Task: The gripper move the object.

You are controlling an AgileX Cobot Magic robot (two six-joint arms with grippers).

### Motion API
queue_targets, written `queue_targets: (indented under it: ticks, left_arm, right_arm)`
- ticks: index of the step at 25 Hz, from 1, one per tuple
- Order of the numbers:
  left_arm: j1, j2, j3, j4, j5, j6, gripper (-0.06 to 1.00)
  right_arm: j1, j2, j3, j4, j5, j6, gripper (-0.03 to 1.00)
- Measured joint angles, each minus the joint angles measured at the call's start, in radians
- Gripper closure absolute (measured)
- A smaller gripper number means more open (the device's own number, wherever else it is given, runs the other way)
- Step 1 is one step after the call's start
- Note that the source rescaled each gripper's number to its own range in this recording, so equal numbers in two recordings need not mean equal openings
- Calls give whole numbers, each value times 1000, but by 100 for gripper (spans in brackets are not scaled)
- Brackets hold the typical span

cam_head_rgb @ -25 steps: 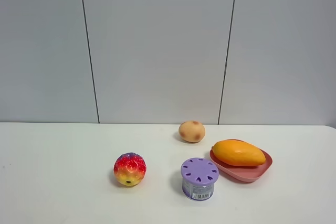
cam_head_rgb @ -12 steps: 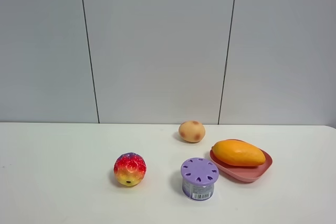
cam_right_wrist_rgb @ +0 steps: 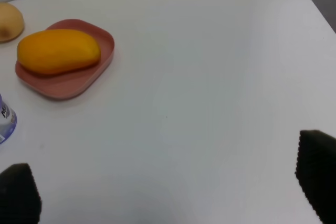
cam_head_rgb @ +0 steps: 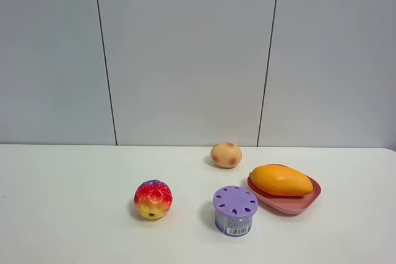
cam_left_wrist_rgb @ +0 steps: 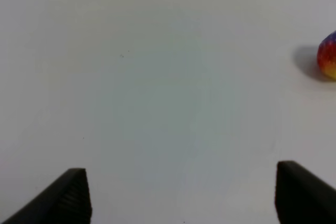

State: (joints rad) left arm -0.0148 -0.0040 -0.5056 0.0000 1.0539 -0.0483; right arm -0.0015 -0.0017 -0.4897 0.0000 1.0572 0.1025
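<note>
The orange-yellow mango (cam_head_rgb: 281, 180) lies on a pink tray (cam_head_rgb: 307, 202) at the right of the white table; it also shows in the right wrist view (cam_right_wrist_rgb: 58, 51) on the tray (cam_right_wrist_rgb: 65, 85). My right gripper (cam_right_wrist_rgb: 168, 192) is open and empty, well apart from the mango over bare table. My left gripper (cam_left_wrist_rgb: 181, 192) is open and empty over bare table, with the strawberry-like ball (cam_left_wrist_rgb: 328, 56) at the view's edge. Neither gripper shows in the exterior view.
A red-yellow bumpy ball (cam_head_rgb: 153, 200) sits left of centre. A purple-lidded can (cam_head_rgb: 234, 210) stands in front of the tray. A tan potato-like ball (cam_head_rgb: 226, 154) lies behind, near the grey wall. The table's right edge (cam_right_wrist_rgb: 312, 3) shows.
</note>
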Motion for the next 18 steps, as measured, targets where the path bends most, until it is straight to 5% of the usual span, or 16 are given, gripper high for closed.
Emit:
queue_targets:
  ticks: [18]
  left_arm:
    - [0, 0, 0, 0, 0, 0, 76]
  right_arm:
    - [0, 0, 0, 0, 0, 0, -3]
